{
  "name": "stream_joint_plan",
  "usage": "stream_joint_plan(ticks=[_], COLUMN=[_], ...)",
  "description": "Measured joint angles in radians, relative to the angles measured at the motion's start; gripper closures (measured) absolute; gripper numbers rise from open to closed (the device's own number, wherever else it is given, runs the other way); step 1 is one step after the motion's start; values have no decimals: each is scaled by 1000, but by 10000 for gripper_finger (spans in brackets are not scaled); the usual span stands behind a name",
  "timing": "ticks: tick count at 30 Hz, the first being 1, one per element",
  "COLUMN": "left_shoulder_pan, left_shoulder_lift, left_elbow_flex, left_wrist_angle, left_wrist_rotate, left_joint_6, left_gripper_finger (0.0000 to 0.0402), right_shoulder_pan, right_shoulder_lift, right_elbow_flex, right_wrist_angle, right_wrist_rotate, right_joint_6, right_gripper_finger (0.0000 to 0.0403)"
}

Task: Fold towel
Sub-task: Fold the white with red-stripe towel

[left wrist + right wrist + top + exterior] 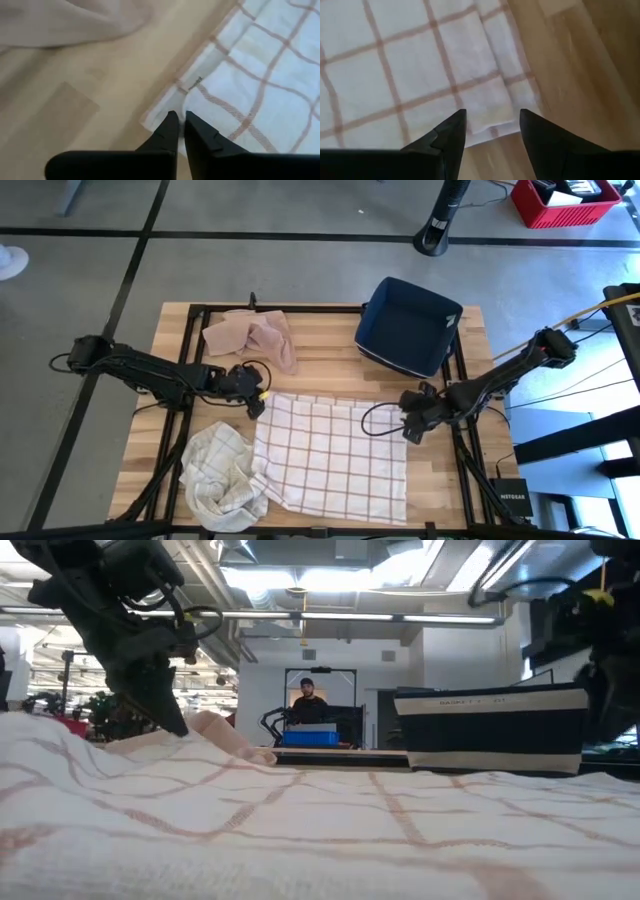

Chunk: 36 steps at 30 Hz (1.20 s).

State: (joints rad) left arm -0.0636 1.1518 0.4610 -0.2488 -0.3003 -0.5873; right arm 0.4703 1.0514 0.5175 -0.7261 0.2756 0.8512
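On the wooden table (330, 360), the left gripper (178, 120) has its fingers pinched together on the far-left corner of the flat checked towel (335, 455), while the right gripper (491, 120) hovers with fingers spread over the far-right corner. The low view hides both contacts. The cloth is white with thin brown lines.

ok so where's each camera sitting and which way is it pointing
High view: overhead, straight down on the table; both arms, left tool, right tool.
Low view: table height, level across the checked towel into the room; arms enter from above.
Left wrist view: behind its shut fingers, at a towel corner.
Right wrist view: between open fingers, over another corner.
All four share the towel.
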Motion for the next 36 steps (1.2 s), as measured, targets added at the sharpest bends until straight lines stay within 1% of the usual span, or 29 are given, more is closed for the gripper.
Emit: stream_joint_plan(ticks=[6, 10, 15, 22, 26, 30, 33, 36], left_shoulder_pan=[-4, -16, -23, -24, -24, -24, -24, -24], left_shoulder_lift=[2, 2, 2, 2, 2, 2, 2, 2], left_elbow_flex=[0, 0, 0, 0, 0, 0, 0, 0], left_wrist_angle=[6, 6, 6, 6, 6, 6, 6, 5], left_wrist_rotate=[-44, -45, -45, -45, -45, -44, -44, -45], left_joint_6=[14, 35, 32, 19, 19, 19, 19, 19], left_gripper_finger=[386, 393, 390, 386, 386, 385, 385, 385], right_shoulder_pan=[-21, -19, -19, -19, -19, -19, -19, -19], right_shoulder_lift=[-21, -22, -18, 8, 40, 46, 33, 24], right_elbow_flex=[-109, -139, -141, -140, -140, -140, -134, -121], right_wrist_angle=[98, 159, 168, 162, 157, 170, 174, 168], right_wrist_rotate=[-14, -25, -17, 13, 19, 19, 18, 4], right_joint_6=[25, 34, 33, 5, 5, -12, -23, -48], right_gripper_finger=[217, 217, 225, 277, 299, 322, 350, 386])
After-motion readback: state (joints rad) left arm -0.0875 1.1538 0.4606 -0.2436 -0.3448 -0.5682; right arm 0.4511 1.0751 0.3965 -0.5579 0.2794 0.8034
